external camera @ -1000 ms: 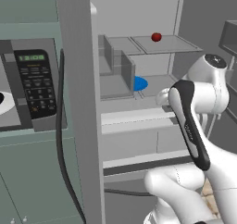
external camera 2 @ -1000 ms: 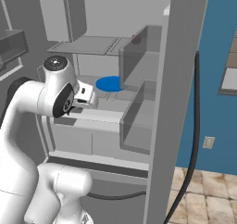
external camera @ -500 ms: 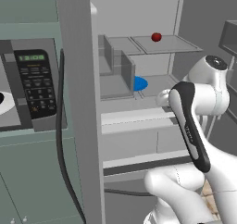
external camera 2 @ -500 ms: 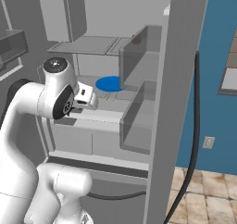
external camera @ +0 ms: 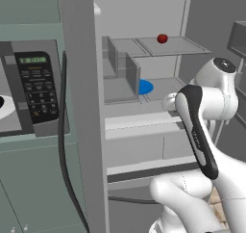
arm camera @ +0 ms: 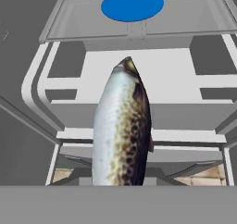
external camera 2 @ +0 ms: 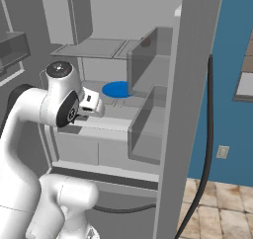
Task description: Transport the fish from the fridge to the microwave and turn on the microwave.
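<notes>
Tool closed on fish [arm camera: 121,130]; silver-brown speckled body juts up from the fingers in hand view, in front of fridge [external camera: 144,126] shelves. Blue plate [arm camera: 132,4] on shelf beyond, bare. Red ball [external camera: 162,38] on upper shelf, well apart. Step in hand, as judged: carry to microwave [external camera: 29,92], left of fridge wall. Advice: keep grip firm, back straight out clear of shelf edges and bins, then swing left round door post; avoid long black fridge handle.

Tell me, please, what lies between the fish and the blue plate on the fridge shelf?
Nothing stands there. In the hand view, the stretch from the fish to the blue plate is bare shelf and its front edge.
</notes>
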### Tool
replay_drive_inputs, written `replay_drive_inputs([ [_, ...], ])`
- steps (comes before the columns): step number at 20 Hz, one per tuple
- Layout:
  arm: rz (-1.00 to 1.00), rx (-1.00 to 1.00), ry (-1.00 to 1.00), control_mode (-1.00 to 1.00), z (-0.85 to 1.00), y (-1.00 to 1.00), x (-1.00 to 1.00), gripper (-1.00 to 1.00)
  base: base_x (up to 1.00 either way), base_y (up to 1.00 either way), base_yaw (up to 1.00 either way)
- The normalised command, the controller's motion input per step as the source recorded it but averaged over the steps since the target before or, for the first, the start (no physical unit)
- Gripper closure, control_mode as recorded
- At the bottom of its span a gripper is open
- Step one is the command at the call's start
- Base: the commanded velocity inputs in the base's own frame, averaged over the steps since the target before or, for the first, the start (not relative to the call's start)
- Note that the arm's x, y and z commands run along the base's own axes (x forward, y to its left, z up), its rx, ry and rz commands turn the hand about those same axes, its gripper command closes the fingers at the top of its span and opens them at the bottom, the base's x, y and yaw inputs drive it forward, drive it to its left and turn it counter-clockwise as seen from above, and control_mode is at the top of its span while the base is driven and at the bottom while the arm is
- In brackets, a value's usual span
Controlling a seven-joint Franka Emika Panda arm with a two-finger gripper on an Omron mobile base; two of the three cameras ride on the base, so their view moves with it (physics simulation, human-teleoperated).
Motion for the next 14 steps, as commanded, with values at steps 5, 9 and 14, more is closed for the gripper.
replay_drive_inputs([
  [5,0.0,0.0,0.0,1.0,0.0,0.0,0.0,1.0,-0.35,0.0,0.0],
  [9,0.0,0.0,0.0,1.0,0.0,0.0,0.0,1.0,-0.55,0.0,0.0],
  [14,0.0,0.0,0.0,1.0,0.0,0.0,0.0,1.0,-0.58,0.0,0.0],
])
